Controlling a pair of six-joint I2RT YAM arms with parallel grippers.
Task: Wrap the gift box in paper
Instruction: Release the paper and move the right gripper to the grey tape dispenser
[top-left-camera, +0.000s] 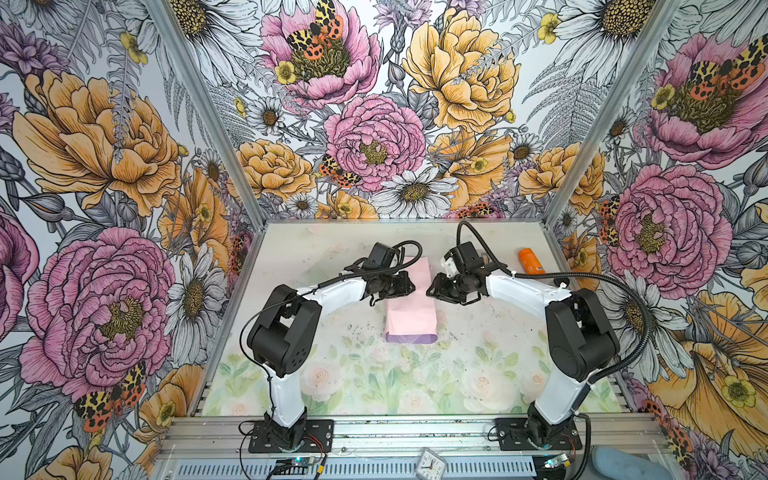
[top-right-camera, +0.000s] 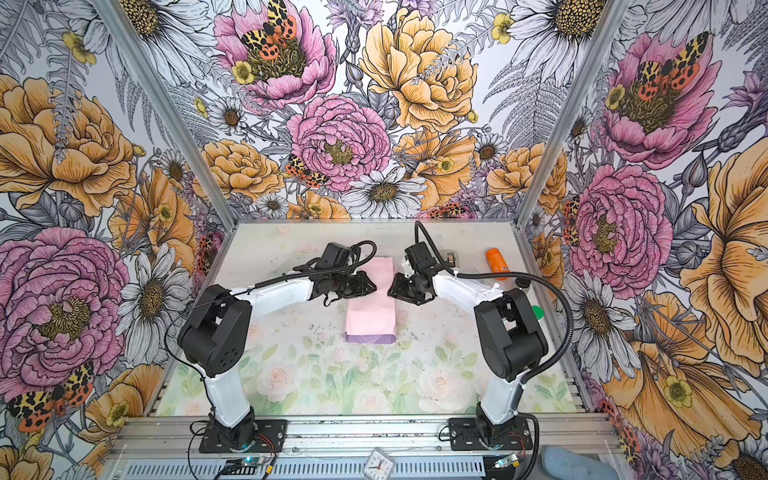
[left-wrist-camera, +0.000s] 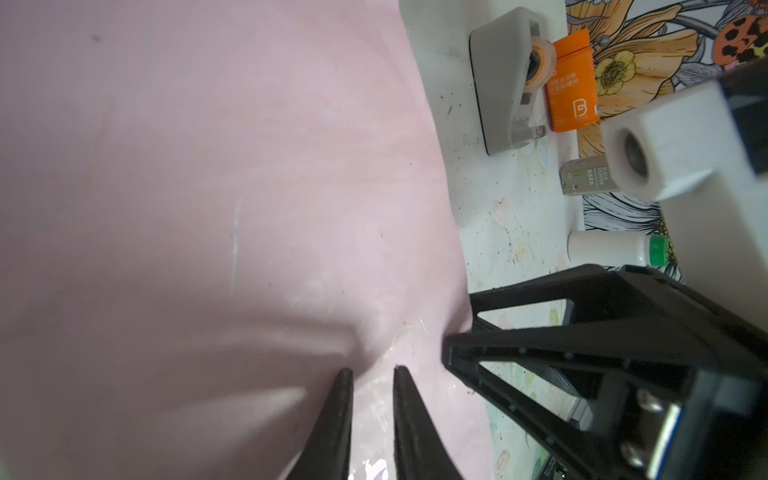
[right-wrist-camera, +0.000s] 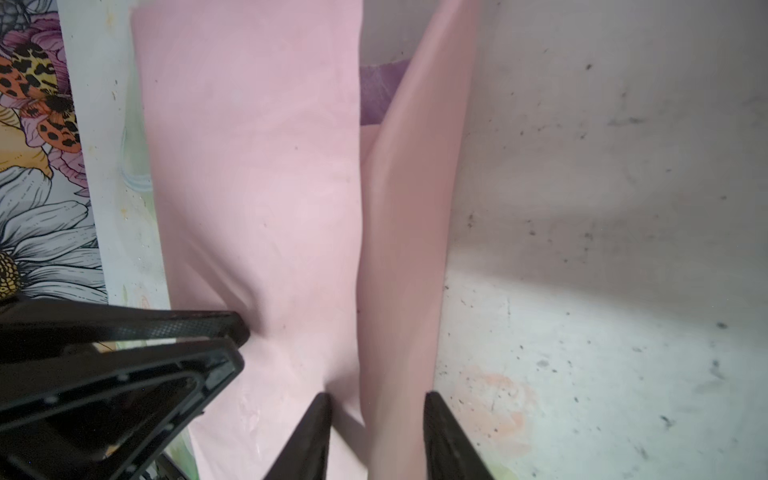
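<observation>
The paper (top-left-camera: 411, 309) (top-right-camera: 371, 309) lies folded into a long strip mid-table, pale pink face up, with a lilac band (top-left-camera: 411, 337) at its near end. The gift box is hidden beneath it. My left gripper (top-left-camera: 409, 286) (left-wrist-camera: 372, 370) reaches in from the left, its jaws a narrow gap apart and its tips pressing a dimple into the pink paper (left-wrist-camera: 208, 208). Opposite it, my right gripper (top-left-camera: 431, 291) (right-wrist-camera: 378, 395) stands open astride a raised side flap (right-wrist-camera: 407, 249) of the paper. One finger touches the flap; the other is a little off it.
A grey tape dispenser (left-wrist-camera: 503, 83), an orange bottle (top-left-camera: 531, 261) (left-wrist-camera: 571, 83), a pepper shaker (left-wrist-camera: 590, 178) and a white bottle with a green cap (left-wrist-camera: 611, 248) sit at the table's right side. Floral walls enclose three sides. A small clock (top-left-camera: 428, 463) sits at the front rail.
</observation>
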